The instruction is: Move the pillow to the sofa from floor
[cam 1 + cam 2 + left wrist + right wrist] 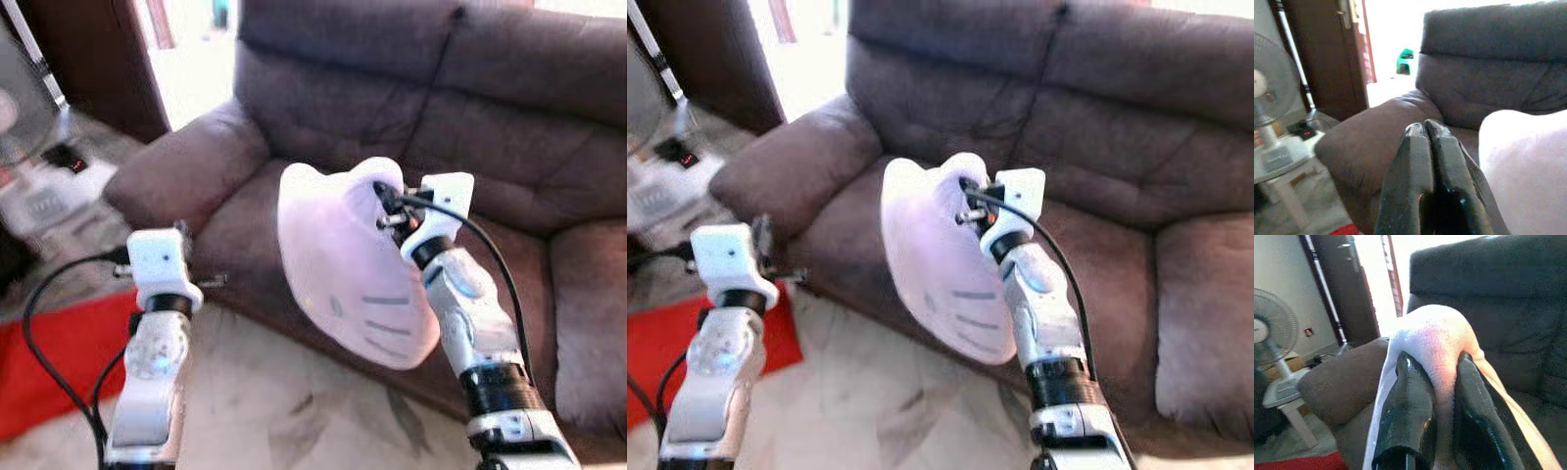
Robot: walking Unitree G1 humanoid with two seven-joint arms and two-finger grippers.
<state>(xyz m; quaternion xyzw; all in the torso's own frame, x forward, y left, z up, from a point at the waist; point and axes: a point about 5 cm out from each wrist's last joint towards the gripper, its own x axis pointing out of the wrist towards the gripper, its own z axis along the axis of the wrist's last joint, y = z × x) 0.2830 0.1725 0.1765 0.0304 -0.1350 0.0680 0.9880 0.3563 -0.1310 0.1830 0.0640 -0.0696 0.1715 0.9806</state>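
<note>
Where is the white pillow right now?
The pillow hangs off the floor, pinched in the right gripper, in front of the brown sofa, above its seat's front edge.

Head eyes downward, wrists toward sofa (1484, 73)

A dark brown upholstered couch (411, 117) stood beyond the right pincer (1442, 396), its padded armrest (1371, 132) just ahead of the left pincer (1432, 161). Pale marbled floor (294, 411) lay below both. A red mat (59, 362), a standing fan (1268, 338) and a dark wooden door (1337, 54) sat off to the left pincer's outer side, beside a glaring bright doorway (1391, 39).
</note>
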